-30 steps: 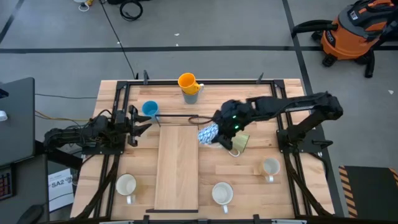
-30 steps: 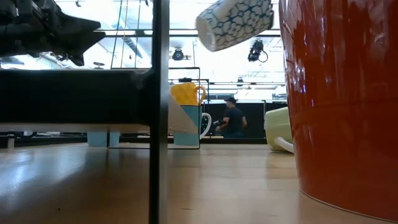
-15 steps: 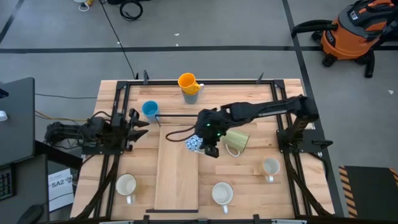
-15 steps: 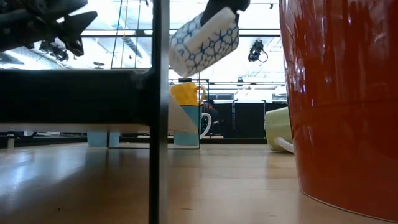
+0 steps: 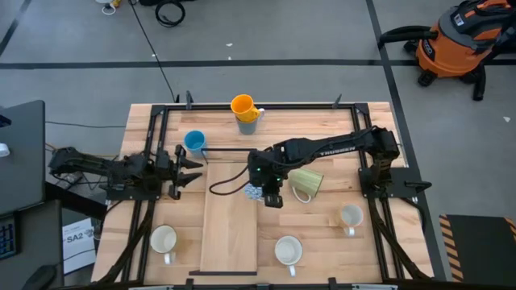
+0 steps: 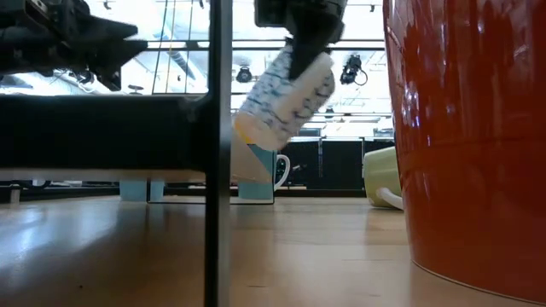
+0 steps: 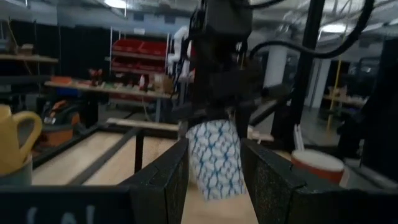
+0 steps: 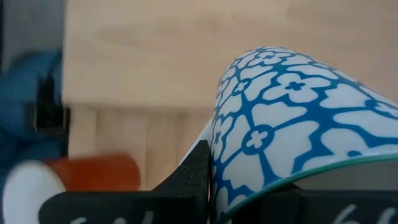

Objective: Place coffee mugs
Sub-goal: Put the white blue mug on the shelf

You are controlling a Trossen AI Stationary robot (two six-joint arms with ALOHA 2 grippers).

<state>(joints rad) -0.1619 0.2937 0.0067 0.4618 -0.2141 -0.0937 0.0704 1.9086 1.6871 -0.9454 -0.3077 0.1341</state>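
Blue-patterned mug (image 5: 256, 192) tilted above the desk (image 5: 322, 217), beside the pale green mug (image 5: 306, 182).
Your right gripper (image 5: 270, 196) has its jaws clamped on its rim; level it before lowering. Left gripper (image 5: 193, 169) waits, jaws apart.

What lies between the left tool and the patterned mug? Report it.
High view: bare wooden plank and a black cable loop separate left tool from patterned mug.

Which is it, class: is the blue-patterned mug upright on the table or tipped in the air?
Tipped and airborne. In the low view the blue-patterned mug hangs slanted from the right end effector, well clear of the table.
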